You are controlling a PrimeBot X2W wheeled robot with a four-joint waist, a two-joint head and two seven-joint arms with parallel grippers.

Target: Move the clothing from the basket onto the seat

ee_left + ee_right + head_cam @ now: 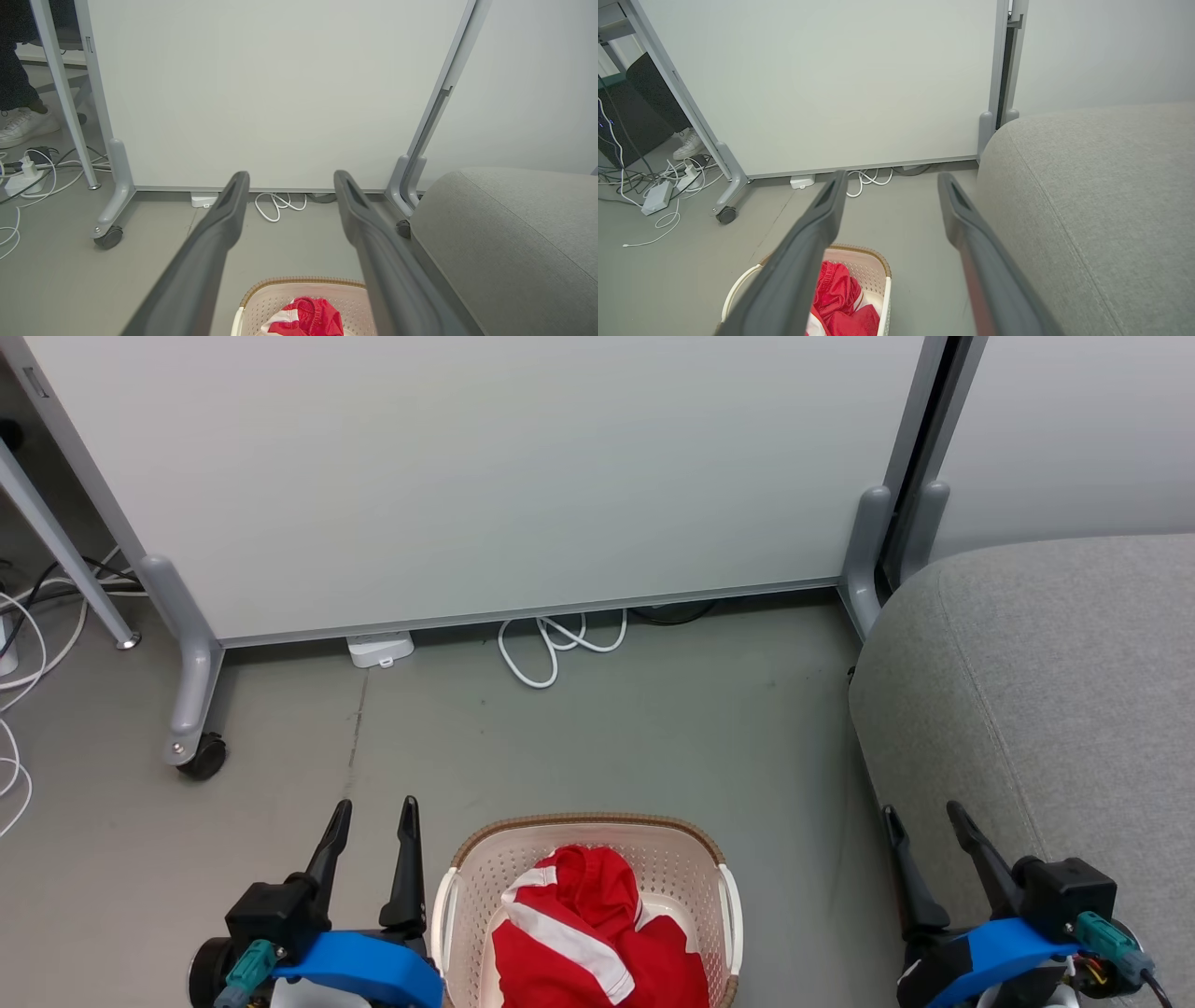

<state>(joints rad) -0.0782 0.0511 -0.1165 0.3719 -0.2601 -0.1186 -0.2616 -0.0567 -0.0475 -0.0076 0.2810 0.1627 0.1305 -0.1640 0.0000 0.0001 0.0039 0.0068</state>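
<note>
The red clothing with white stripes lies bunched in the cream perforated basket, which stands on the floor at the bottom middle of the head view. My left gripper stands open just left of the basket, nothing between its fingers. To the basket's right my right gripper is open and empty, at the left side of the light-grey seat. The left wrist view shows the clothing, the basket and the seat. The right wrist view shows the clothing, the basket and the seat.
A wheeled white partition panel stands behind, with a castor at its left foot. A coiled white cable and a power adapter lie under it. More cables lie at far left. A person's white shoe is behind the panel.
</note>
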